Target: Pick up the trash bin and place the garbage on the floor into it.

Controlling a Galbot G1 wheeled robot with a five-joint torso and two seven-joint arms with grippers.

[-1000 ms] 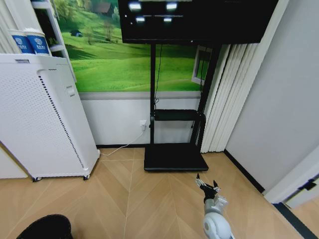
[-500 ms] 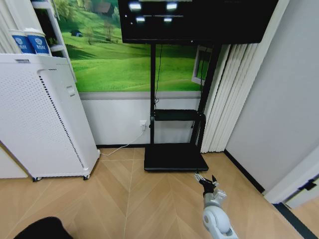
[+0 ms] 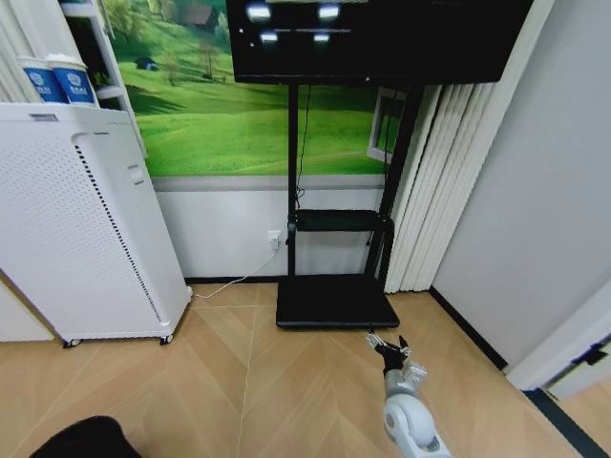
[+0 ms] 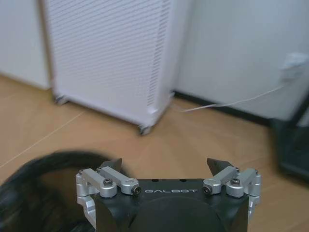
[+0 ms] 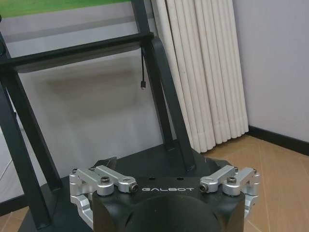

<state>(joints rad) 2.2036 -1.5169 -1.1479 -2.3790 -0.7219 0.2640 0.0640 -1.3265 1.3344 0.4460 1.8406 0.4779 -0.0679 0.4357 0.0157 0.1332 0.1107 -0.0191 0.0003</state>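
A: Right pincer (image 3: 385,342)?
B: Spread wide, nothing held. Hangs low above light tan herringbone wood floor (image 3: 286,382), just short of flat black base plate of TV stand (image 3: 336,301). Arm reaches fwd from lower right, wrist aimed at stand & white pleated curtain (image 3: 444,181).

A: Left pincer (image 4: 166,166)?
B: Also released, tips well apart, empty. Sits right over rim of small black round trash bin (image 4: 34,188); can't tell if touching. Bin at bottom-left corner in head view.

A: Surroundings?
B: Tall white perforated cabinet on casters (image 3: 81,229) at left, white cable along wall.
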